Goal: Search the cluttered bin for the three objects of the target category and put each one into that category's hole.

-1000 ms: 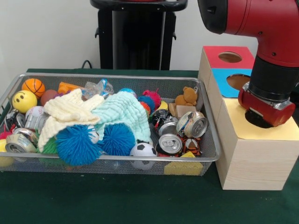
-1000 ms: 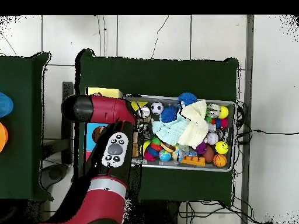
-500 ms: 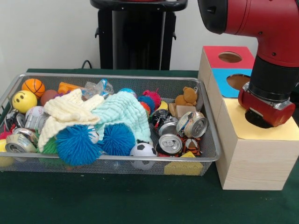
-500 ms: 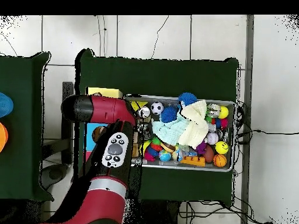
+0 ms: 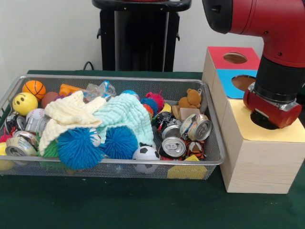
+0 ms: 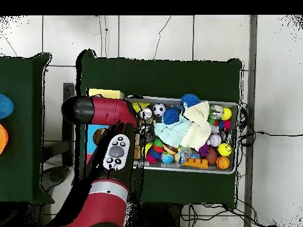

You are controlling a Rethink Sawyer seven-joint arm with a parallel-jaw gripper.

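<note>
Green-clothed table [image 5: 119, 205], white wall behind. Item: gripper [image 5: 265, 119], poised above the yellow panel [image 5: 252, 131] of the wooden sorting box [image 5: 259, 162]; you cannot tell whether it is released or clenched. Blue panel [image 5: 233, 78] and red panel [image 5: 224, 53] lie beyond. Item: mesh bin [image 5: 209, 160] alongside, within reach; crushed cans [image 5: 174, 145], balls and cloths [image 5: 121, 114] are jumbled together. Target category unclear.

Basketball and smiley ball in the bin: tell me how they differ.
The basketball is orange with dark seam lines; the smiley ball is yellow with a printed face. The basketball sits in the bin's far corner, the smiley ball just in front of it, looking slightly bigger. Both are round, uncovered toys lying in the mesh bin.
</note>
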